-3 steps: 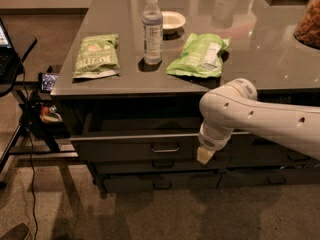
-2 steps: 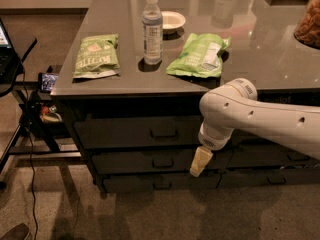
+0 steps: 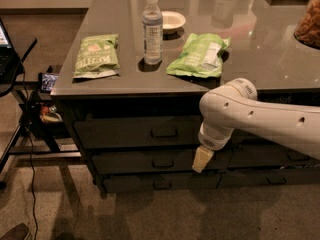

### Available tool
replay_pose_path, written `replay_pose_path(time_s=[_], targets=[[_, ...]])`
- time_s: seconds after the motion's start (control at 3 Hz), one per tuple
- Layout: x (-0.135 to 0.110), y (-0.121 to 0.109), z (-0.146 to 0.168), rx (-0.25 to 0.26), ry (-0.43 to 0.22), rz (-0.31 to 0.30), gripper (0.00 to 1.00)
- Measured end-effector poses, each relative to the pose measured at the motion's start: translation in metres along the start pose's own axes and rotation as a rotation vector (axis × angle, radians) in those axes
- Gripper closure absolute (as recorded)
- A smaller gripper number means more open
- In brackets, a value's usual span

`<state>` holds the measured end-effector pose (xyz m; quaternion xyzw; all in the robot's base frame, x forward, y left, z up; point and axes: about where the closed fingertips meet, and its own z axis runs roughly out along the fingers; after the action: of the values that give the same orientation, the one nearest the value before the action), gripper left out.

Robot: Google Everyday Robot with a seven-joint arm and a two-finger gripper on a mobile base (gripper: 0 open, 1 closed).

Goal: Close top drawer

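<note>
Moved since a second ago: top drawer (image 3: 120, 133), then pulled out from under the surface (image 3: 250, 59), now sits pushed in, its front flush with the two drawer fronts below it. End effector (image 3: 202, 159) still at the same height.

Item 1. Top drawer: dark grey, wide, directly beneath the surface edge; small loop handle (image 3: 164, 132) at centre.

Item 2. End effector: cream-coloured tip on a white arm (image 3: 260, 116) entering from the right; hangs tilted in front of the middle drawer front (image 3: 135, 162), right of its handle. Spread or pressed together: cannot tell. Holds nothing visible.

Item 3. Bottom drawer front (image 3: 135, 184): shut, nearest the floor.

Item 4. On the surface: clear water bottle (image 3: 152, 29), upright, between two flat green snack bags, one left (image 3: 96, 55), one right (image 3: 198, 55); small pale bowl (image 3: 172, 20) just behind the bottle.
</note>
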<state>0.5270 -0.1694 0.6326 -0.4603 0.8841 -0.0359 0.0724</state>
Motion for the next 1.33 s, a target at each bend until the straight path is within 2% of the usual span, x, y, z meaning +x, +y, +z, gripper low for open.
replay_pose_path(time_s=[0.67, 1.0, 1.33], targets=[[0.0, 0.0, 0.0, 0.0, 0.0, 0.0, 0.66], [-0.01, -0.014, 0.006, 0.017, 0.0, -0.002, 0.89], [-0.027, -0.043, 0.017, 0.072, -0.001, 0.01, 1.0]])
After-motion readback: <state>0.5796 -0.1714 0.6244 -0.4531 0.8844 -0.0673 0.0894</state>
